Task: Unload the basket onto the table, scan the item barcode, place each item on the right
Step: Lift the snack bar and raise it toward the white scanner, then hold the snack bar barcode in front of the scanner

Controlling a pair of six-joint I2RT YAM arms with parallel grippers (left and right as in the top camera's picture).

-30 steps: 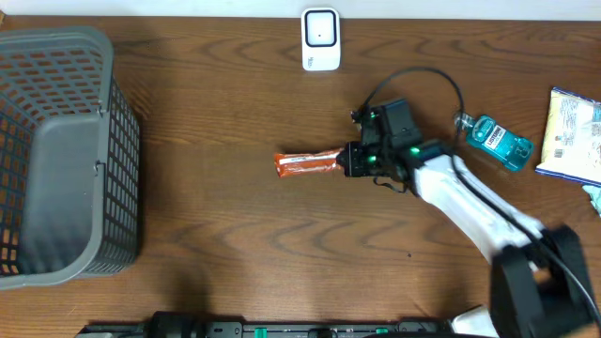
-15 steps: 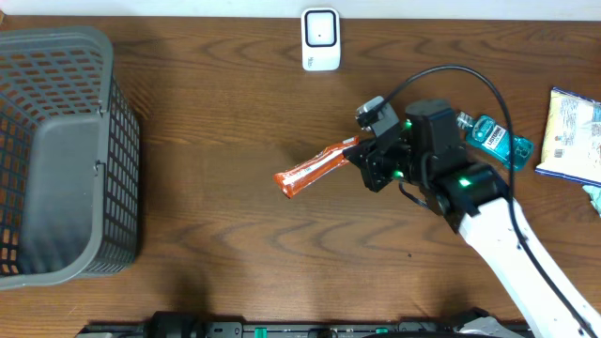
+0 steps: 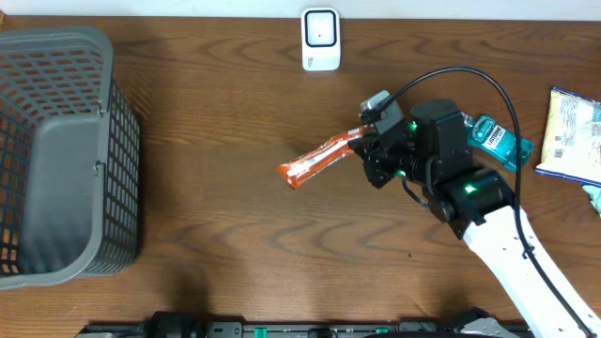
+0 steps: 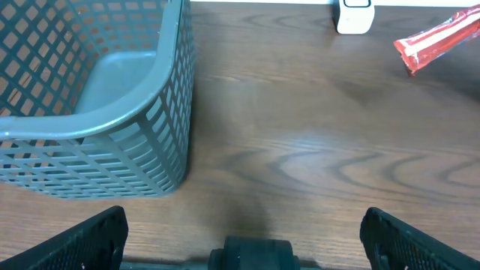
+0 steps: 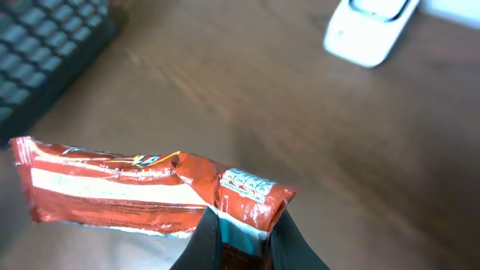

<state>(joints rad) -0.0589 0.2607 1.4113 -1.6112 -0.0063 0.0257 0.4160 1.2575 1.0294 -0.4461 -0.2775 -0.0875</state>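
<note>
The item is a long red-orange snack packet (image 3: 319, 160), lifted off the table and tilted, its far end pointing left. My right gripper (image 3: 364, 148) is shut on the packet's right end; in the right wrist view the packet (image 5: 142, 187) stretches left from the gripper (image 5: 244, 236), whose dark fingers pinch its crimped end. The white barcode scanner (image 3: 320, 39) stands at the table's far edge, straight up from the packet, also seen as the scanner (image 5: 371, 26) and the scanner (image 4: 354, 15). My left gripper (image 4: 244, 240) hangs open and empty over the near edge. The packet (image 4: 439, 43) shows far right there.
A grey mesh basket (image 3: 56, 155) fills the left side. A blue mouthwash bottle (image 3: 496, 139) lies behind my right arm, and a pale snack bag (image 3: 575, 131) lies at the right edge. The right arm's black cable arcs above the wrist.
My right gripper lifted the packet off the table, turned it so its free end tilts down-left, and shifted slightly right and toward the scanner. The left arm has stayed still.
</note>
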